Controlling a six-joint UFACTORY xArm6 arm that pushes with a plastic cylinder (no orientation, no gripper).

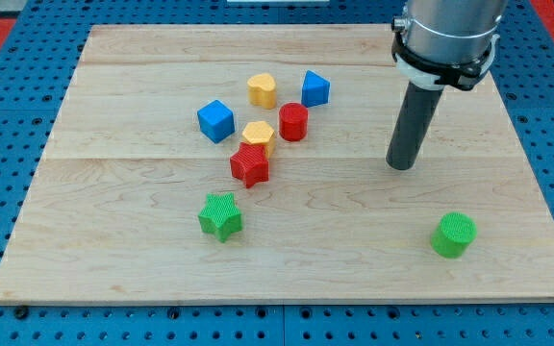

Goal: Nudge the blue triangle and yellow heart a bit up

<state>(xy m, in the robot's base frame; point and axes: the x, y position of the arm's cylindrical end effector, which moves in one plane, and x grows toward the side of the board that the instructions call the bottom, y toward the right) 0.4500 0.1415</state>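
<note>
The blue triangle (315, 88) sits near the board's top middle. The yellow heart (263, 90) lies just to its left, a small gap between them. My tip (403, 165) rests on the board to the right of and below the blue triangle, well apart from both blocks and touching nothing.
A red cylinder (293, 122) sits just below the triangle and heart. A blue cube (215, 121), a yellow hexagon (258, 135) and a red star (250, 164) cluster below left. A green star (221, 215) and a green cylinder (452, 234) lie near the bottom. The wooden board (113, 240) sits on blue pegboard.
</note>
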